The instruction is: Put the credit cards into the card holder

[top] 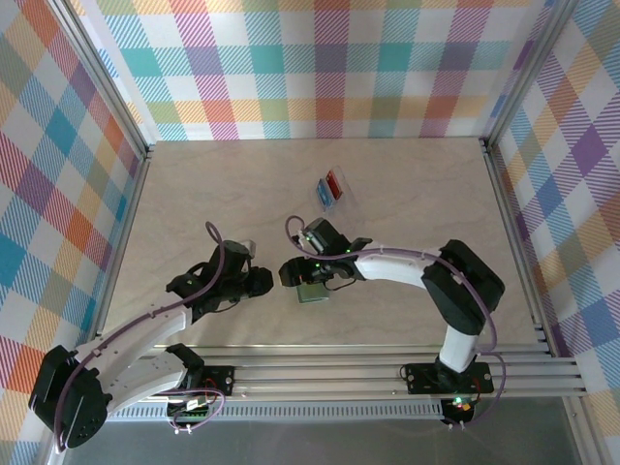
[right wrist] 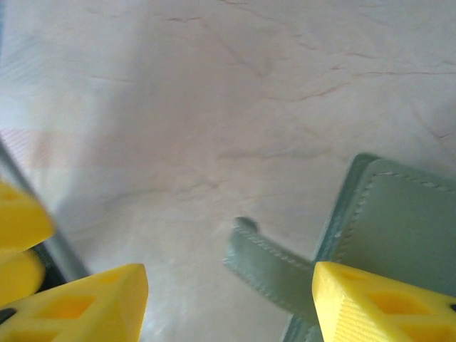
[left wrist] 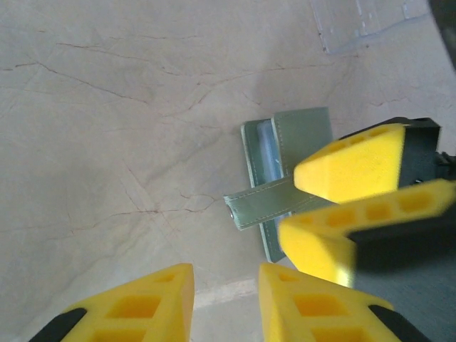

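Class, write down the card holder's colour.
The card holder is grey-green; the left wrist view shows it best.

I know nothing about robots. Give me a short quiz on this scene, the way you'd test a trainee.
1. True or false: the card holder lies on the table, outside the clear tray.
2. What colours are the credit cards in the tray? A) red and blue B) green and yellow C) black and white
3. Fill in: the right gripper has its jaws ___.

Key: 1 true; 2 A; 3 open.
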